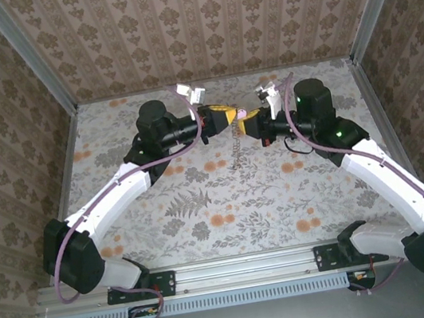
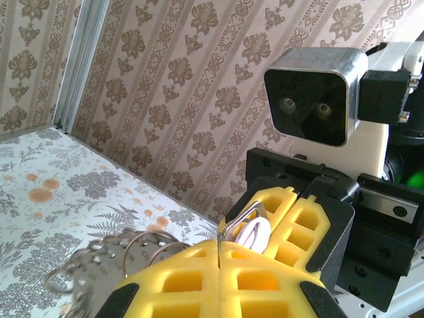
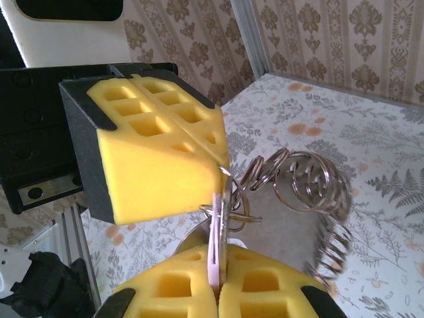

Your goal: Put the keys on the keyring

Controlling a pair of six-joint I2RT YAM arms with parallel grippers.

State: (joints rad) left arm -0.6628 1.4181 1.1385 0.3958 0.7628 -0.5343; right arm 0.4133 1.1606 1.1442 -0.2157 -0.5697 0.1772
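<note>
Both grippers meet above the middle of the table. My right gripper (image 1: 246, 124) (image 3: 217, 283) is shut on the key (image 3: 214, 262), a small one with a pale purple-pink head (image 2: 254, 234) standing edge-on between the yellow pads. My left gripper (image 1: 230, 116) (image 2: 218, 257) is shut on a thin metal ring at the end of the keyring (image 3: 325, 176). The keyring is a floppy chain of linked silvery rings (image 2: 147, 233) that hangs from the grippers down toward the table (image 1: 236, 150). The key's head touches the ring held by the left pads (image 3: 159, 156).
The floral table (image 1: 204, 209) is enclosed by patterned walls (image 1: 199, 24) at the back and both sides. Aluminium posts stand in the back corners (image 1: 31, 58). The right arm's camera housing (image 2: 318, 96) sits close above the meeting point.
</note>
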